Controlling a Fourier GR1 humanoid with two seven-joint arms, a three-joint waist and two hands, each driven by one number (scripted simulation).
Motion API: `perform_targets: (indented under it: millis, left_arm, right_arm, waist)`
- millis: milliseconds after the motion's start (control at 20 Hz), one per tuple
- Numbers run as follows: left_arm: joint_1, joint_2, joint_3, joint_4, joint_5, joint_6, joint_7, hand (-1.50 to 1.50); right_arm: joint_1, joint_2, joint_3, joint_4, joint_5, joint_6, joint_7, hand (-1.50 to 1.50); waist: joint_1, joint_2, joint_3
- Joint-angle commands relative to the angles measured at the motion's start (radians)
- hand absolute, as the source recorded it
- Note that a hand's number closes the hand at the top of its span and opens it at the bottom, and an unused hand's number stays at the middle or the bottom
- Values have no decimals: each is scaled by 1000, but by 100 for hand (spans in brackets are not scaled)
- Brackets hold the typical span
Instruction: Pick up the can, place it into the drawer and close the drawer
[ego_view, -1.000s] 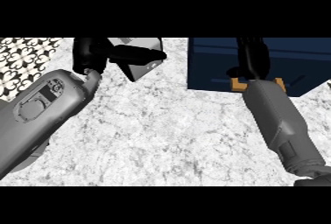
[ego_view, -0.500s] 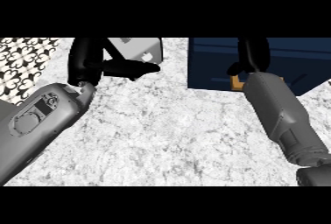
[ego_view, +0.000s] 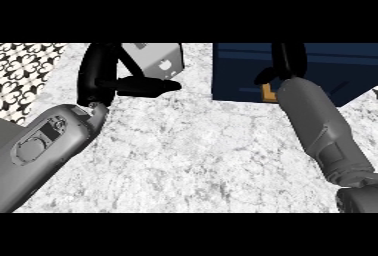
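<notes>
While the fingers of the left hand stick out sideways in front of a grey box, the rest of that hand stands just beside it, and the hand looks to be empty, with the thumb hidden. The box is at the top of the view, a little left of the middle, and it seems to lean to one side. I think it is not being held. The right hand is up at the dark blue drawer, and its fingers look bent over the front edge near a small orange bit, maybe a handle. It may be there to steady the drawer or get ready to push it shut, but I cannot tell if it really grips anything. The can is not in the drawer yet. Both grey arms lie over the white speckled worktop. A black and white patterned patch shows at the far left.
</notes>
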Motion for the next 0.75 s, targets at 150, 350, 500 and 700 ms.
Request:
perform_targets:
  millis: [150, 350, 500, 700]
  left_arm:
    - [56, 22, 17, -29, 2, -17, -10, -150]
    - [76, 19, 33, -44, -8, -2, -27, -150]
    - [124, 3, 30, -28, -13, -9, -55, -150]
    - [141, 55, 77, -99, 2, -44, -18, -150]
  right_arm:
    - [-91, 49, -171, -48, -220, 106, -126, -150]
    - [-93, 97, -262, -67, -332, 144, -181, -150]
    - [-134, 110, -312, -66, -399, 217, -169, -150]
    - [-151, 91, -314, -39, -403, 206, -157, -150]
  waist:
    - [17, -6, 0]
    - [3, -11, -1]
    - [-13, -13, -3]
    - [-2, -13, -4]
